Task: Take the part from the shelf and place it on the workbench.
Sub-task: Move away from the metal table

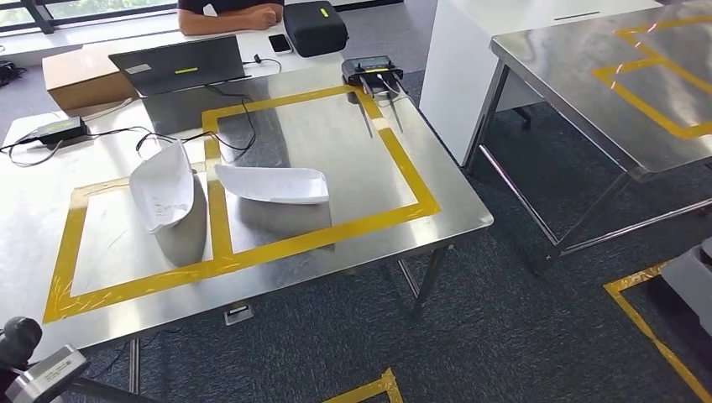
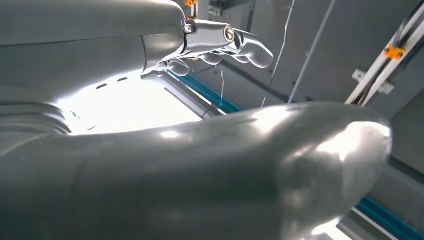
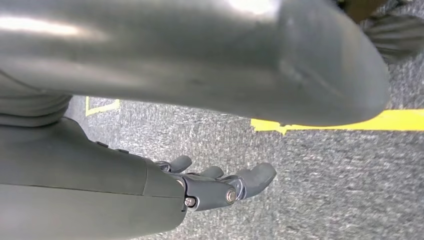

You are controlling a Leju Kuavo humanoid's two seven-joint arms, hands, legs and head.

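Observation:
Two white curved shell parts lie on the steel workbench [image 1: 336, 143], one in each yellow-taped rectangle: the left part [image 1: 162, 189] tilted on its edge, the right part [image 1: 273, 183] lying flatter. A piece of my left arm [image 1: 34, 363] shows at the bench's near left corner. In the left wrist view my left hand [image 2: 200, 160] holds nothing, its fingers [image 2: 225, 42] apart from the thumb and the ceiling behind them. My right hand [image 3: 125, 185] hangs over grey carpet with its fingers [image 3: 220, 185] loosely spread and nothing in it.
At the bench's far side are a laptop [image 1: 180, 63], a cardboard box [image 1: 80, 77], a black case [image 1: 315, 28], a controller with antennas [image 1: 369, 71] and cables. A person's arms [image 1: 231, 15] rest there. A second steel table [image 1: 621, 75] stands to the right, across a carpet aisle.

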